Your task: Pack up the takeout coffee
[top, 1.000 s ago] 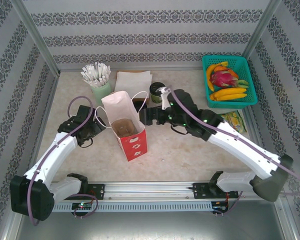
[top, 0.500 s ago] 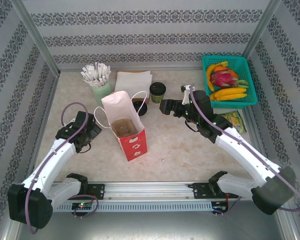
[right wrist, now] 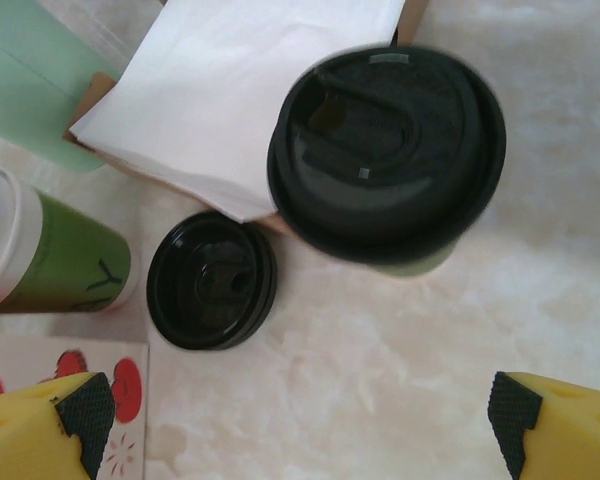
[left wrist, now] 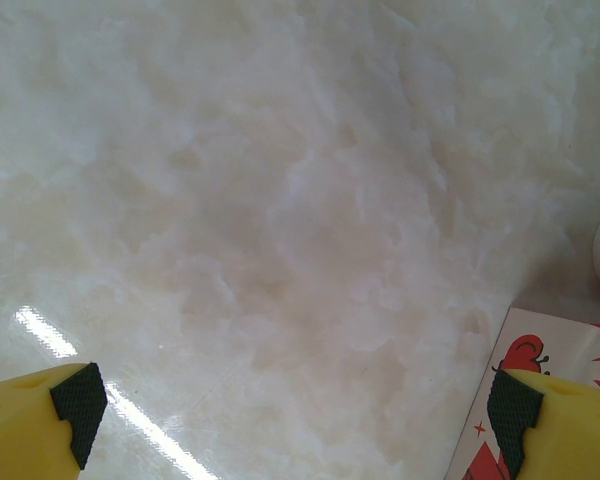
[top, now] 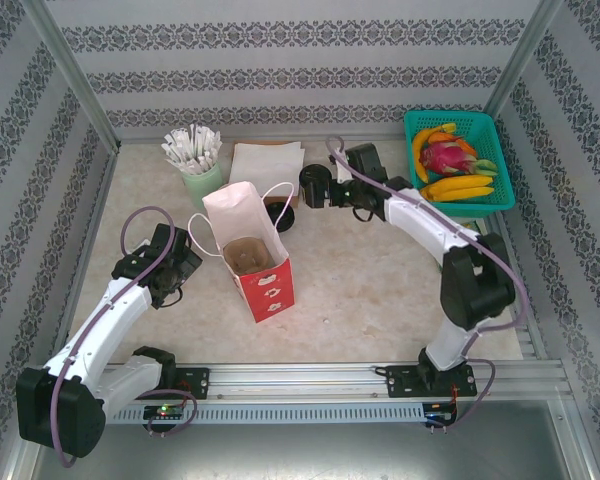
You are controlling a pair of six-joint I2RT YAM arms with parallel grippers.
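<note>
Coffee (right wrist: 385, 160), olive with black lid, just ahead of spread right claw (right wrist: 300, 412); loose lid (right wrist: 212, 280) and napkins (right wrist: 240, 90) beside. Left claw (left wrist: 295, 405) spread too.

Both arms had long white shells, the left arm (top: 100, 320) and the right arm (top: 420, 215) alike, with black joints (top: 475, 285) between the links. A thin purple cable (top: 126, 230) ran in loops along each of them. The black bases (top: 445, 376) were bolted on a silver rail (top: 300, 378). The fingers (left wrist: 20, 430) were of yellow plastic, and each one carried a small black pad (left wrist: 77, 400) at its tip.
</note>
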